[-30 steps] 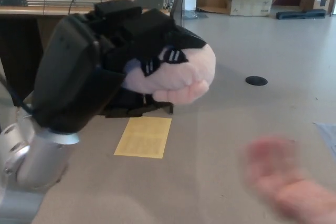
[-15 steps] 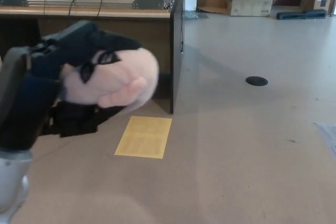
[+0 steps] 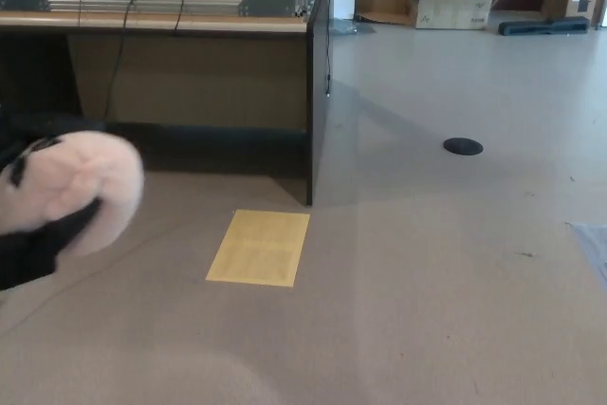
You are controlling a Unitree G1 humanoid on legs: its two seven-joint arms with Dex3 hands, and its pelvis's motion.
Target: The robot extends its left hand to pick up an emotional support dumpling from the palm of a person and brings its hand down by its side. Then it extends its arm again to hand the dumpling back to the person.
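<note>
**Far left edge of view: left hand carrying the plush dumpling, low and mostly out of frame**

Floor (image 3: 427,310) takes up most of the head view, plain beige, nothing on it carrying the task's thing. Desk (image 3: 190,64) along the top left, wooden, cables and clutter on top, shadow under it. Cardboard box (image 3: 450,2) far back near the wall. Yellow sheet (image 3: 260,248) lies flat on the floor just beside the desk's near corner. Small black disc (image 3: 463,146) on the floor, well apart to the right.

Dumpling (image 3: 71,187) sits at the left edge of the frame, off the floor, held in the air. Pale pink, round, fuzzy outline, small dark face marks near its left side. Left hand (image 3: 33,244) only partly shows: black fingers wrap over and under the dumpling, pinching it from above and from below. Rest of the hand is cut off by the frame edge. Right hand not in view. No person in view.

Handling, as a judgement: looks like a soft stuffed toy, so light, squashy, not fragile, not slippery thanks to the fabric nap. It should deform under finger pressure rather than slip. Best hold looks like across the round middle, thumb opposite the two fingers, squeezing in enough to dent it. Main risk is a loose hold letting it roll out during the arm swing.
</note>
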